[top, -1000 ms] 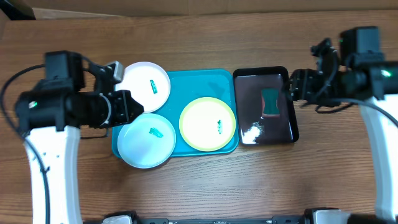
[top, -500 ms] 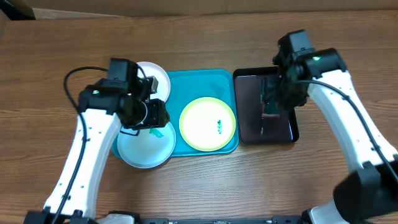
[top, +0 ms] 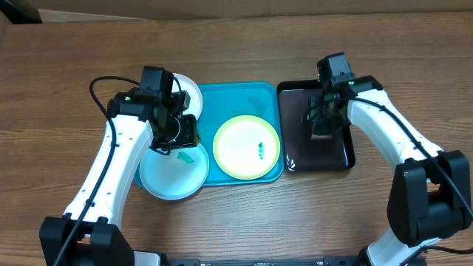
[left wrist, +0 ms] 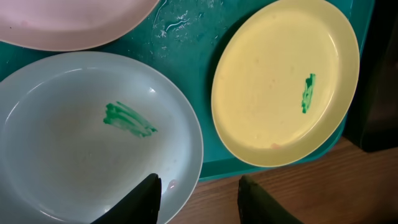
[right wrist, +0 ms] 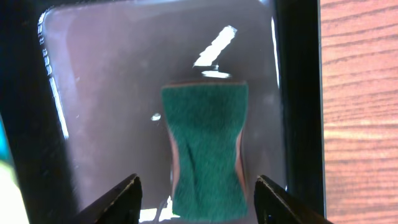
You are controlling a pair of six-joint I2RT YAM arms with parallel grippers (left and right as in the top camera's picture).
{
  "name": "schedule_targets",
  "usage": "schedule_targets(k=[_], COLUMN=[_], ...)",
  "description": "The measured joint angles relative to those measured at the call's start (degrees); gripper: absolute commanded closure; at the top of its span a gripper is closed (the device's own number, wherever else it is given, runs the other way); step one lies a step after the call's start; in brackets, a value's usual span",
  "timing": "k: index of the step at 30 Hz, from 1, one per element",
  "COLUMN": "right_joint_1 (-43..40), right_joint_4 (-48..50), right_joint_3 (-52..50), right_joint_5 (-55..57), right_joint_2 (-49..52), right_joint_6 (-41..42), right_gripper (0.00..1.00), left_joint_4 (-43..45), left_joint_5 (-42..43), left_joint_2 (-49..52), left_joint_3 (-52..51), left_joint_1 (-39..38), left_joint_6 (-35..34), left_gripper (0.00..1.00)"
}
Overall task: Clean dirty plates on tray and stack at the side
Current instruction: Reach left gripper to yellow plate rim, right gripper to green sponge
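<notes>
Surface: brown wooden table.
Right gripper: fingers spread wide, holding nothing, straddling the green sponge.
Green sponge: flat in the black tray.
Left gripper: spread and empty, over the rim of the light blue plate.
Plates: light blue plate, white plate and yellow plate lie on the turquoise tray; blue and yellow carry green smears.
Black tray: just beside the turquoise tray.

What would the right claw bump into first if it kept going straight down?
Most likely the green sponge. The right claw points down at it, fingers open to either side, and it lies in the black tray. How high above it the claw is, I cannot tell.
</notes>
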Motion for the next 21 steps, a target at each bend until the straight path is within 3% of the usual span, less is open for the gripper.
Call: schedule_targets(k=[5, 21], right_joint_1=[0.00, 0.00], right_joint_4=[6.78, 16.37], right_joint_3=[-4.24, -10.84], right_joint_5=[1.16, 1.81], right_joint_2=[0.00, 0.00], right_joint_6=[0.00, 0.02], right_gripper=[0.50, 0.49], left_joint_4=[0.37, 0.37], left_joint_5=[0.00, 0.00], left_joint_2=[0.00, 0.00], left_joint_3=[0.00, 0.00], left_joint_1=[0.00, 0.00], left_joint_6=[-0.31, -0.33], left_gripper=[0.58, 0.58])
